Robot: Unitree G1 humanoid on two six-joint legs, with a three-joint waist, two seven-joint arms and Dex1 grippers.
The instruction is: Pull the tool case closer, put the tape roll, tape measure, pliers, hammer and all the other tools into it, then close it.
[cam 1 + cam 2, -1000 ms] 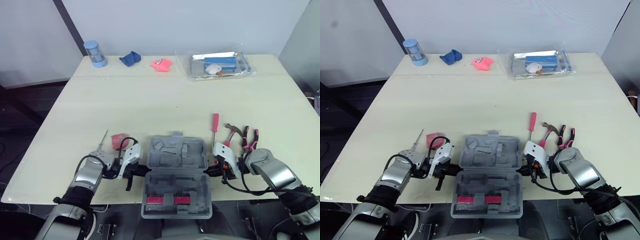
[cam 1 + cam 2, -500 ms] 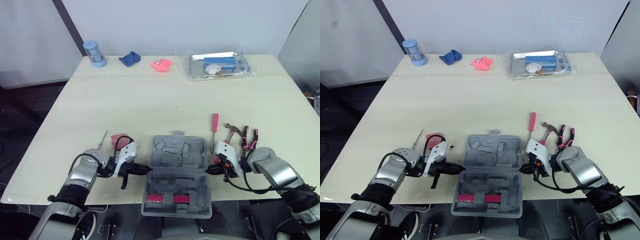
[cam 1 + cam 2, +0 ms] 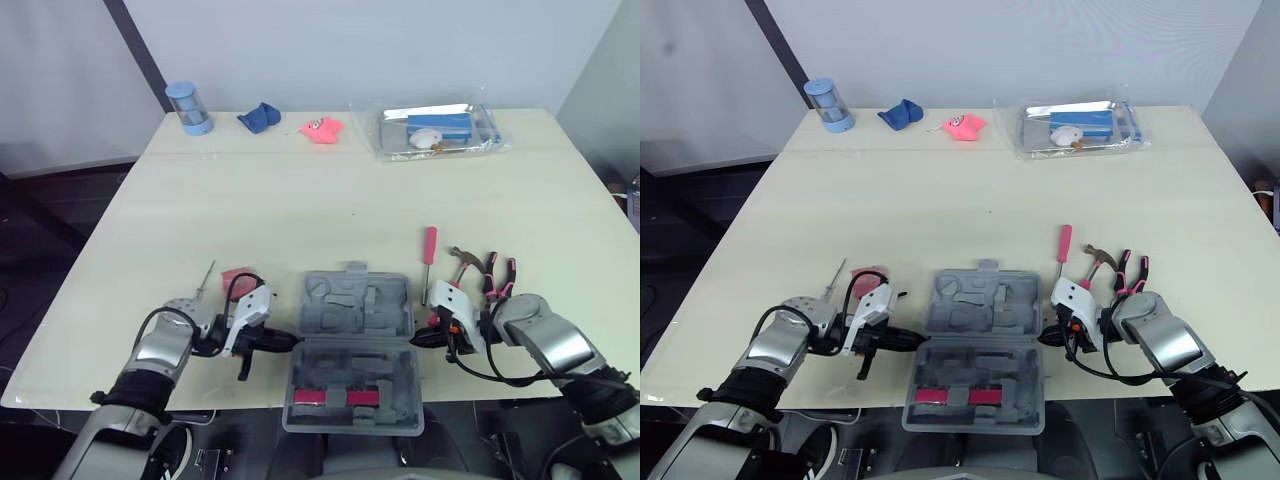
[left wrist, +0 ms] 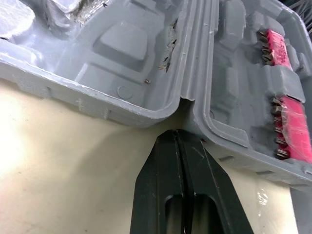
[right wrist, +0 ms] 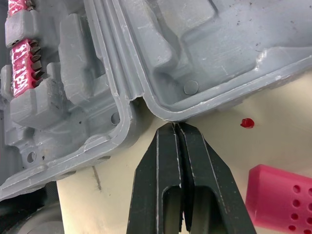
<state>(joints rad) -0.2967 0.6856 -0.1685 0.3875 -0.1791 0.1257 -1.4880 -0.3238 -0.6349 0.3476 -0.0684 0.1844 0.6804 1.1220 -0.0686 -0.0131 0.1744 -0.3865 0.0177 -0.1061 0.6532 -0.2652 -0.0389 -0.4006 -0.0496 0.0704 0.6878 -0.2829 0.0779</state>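
Note:
The grey tool case (image 3: 355, 305) lies open at the table's front edge, its lower half with pink bit strips (image 3: 348, 398) hanging over the edge. My left gripper (image 3: 283, 340) is shut, its tip (image 4: 179, 139) at the case's left hinge notch. At the right hinge notch my right gripper (image 3: 420, 340) is likewise shut, nothing held (image 5: 176, 129). Right of the case lie a red screwdriver (image 3: 429, 255), a hammer (image 3: 465, 262) and pink-handled pliers (image 3: 500, 275). A pink tape roll (image 3: 238, 278) and a thin awl (image 3: 205, 280) lie to the left.
Along the far edge stand a blue cylinder (image 3: 188, 108), a blue cloth (image 3: 260, 117), a pink toy (image 3: 322, 130) and a clear tray (image 3: 437, 130) with items. The end of the hammer's pink handle, with holes in it, lies beside my right gripper.
Both grippers have drawn slightly outward from the case's sides. The case has stayed where it was.

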